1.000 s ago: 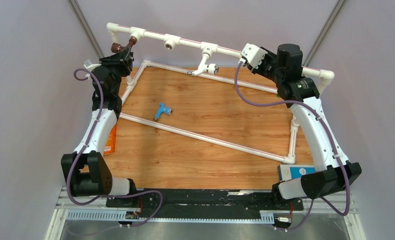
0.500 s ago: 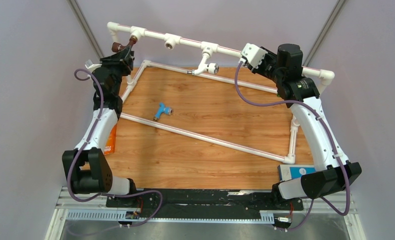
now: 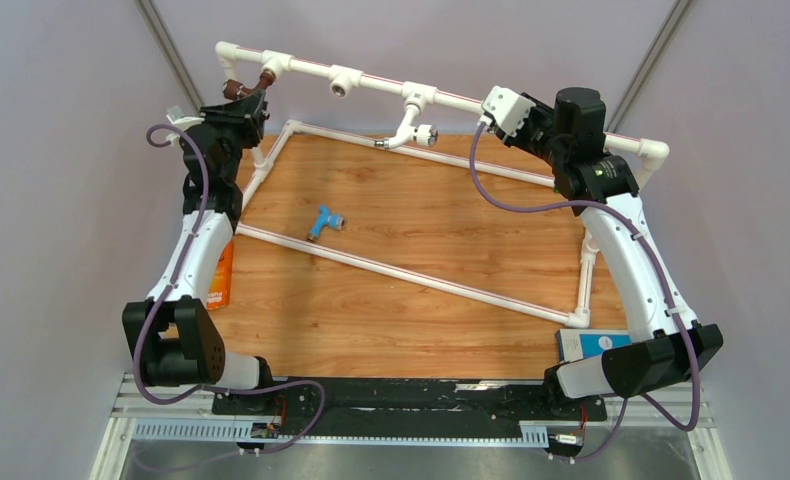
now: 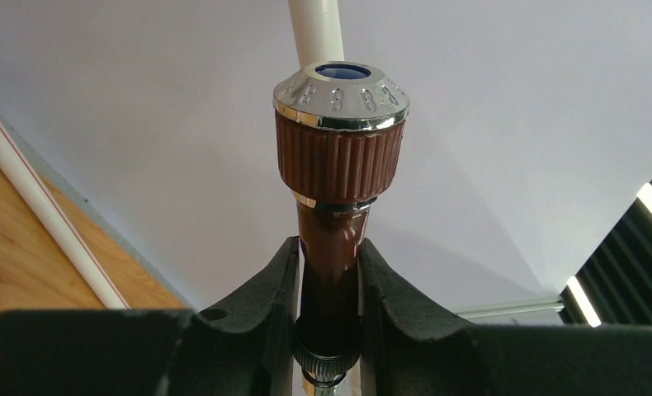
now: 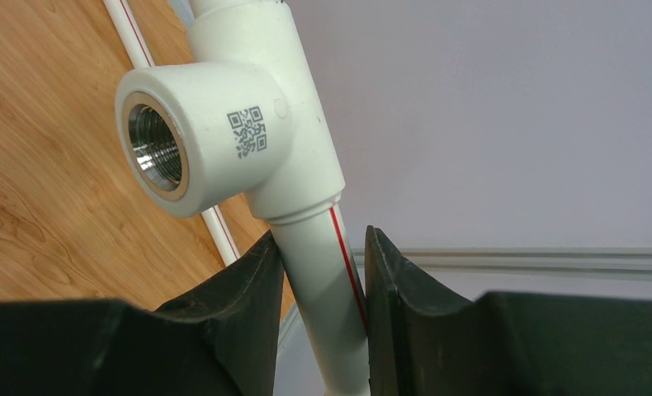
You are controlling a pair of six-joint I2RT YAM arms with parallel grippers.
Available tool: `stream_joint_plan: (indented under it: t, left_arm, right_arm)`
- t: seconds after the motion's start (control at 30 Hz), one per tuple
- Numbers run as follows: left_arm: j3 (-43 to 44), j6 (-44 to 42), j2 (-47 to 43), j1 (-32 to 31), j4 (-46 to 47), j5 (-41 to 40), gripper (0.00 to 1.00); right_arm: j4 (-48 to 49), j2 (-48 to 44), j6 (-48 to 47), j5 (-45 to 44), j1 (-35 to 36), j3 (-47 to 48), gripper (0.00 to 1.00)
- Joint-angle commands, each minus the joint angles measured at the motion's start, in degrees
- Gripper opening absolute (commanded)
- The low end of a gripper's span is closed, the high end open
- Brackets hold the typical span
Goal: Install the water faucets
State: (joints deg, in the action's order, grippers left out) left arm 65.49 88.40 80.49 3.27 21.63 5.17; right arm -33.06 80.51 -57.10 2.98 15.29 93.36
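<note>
My left gripper [image 3: 249, 105] is shut on the dark brown faucet [image 3: 243, 90] at the left tee of the raised white pipe frame [image 3: 371, 85]. In the left wrist view the brown faucet [image 4: 337, 165] stands between my fingers [image 4: 273, 289], its chrome-rimmed knob up. My right gripper [image 3: 531, 118] is shut on the top pipe [image 5: 327, 264] just beside an empty metal-threaded tee socket [image 5: 153, 148]. A white faucet [image 3: 413, 130] hangs in a tee at the middle. The light blue faucet [image 3: 323, 221] lies on the wooden table. The green faucet is out of view.
An empty tee socket [image 3: 343, 90] sits between the brown and white faucets. The frame's lower pipes [image 3: 411, 272] cross the wooden table [image 3: 421, 220]. An orange box [image 3: 221, 275] lies at the left edge, a blue box [image 3: 591, 345] at the near right.
My left gripper has turned with the brown faucet, whose knob has swung up and slightly right toward the pipe. The right arm has not moved.
</note>
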Motion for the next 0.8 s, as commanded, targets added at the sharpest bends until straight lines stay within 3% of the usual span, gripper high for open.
stream_joint_plan:
  t: [0.0,0.37,0.77]
  left_arm:
    - [1.7,-10.1,3.3,-1.6,-5.1,-1.5,0.00]
    - [3.6,-21.8,4.3,-1.9,-6.5,-2.7,0.00]
    - [2.1,-37.1,4.6,-3.1,-1.0,-3.7,0.00]
  right_arm:
    - [-4.4,-0.1,10.0,6.6,1.6,-1.4,0.00]
    - [-4.6,-0.1,10.0,6.8,1.6,-1.4,0.00]
    - [-4.5,0.0,9.8,6.8,1.6,-1.3,0.00]
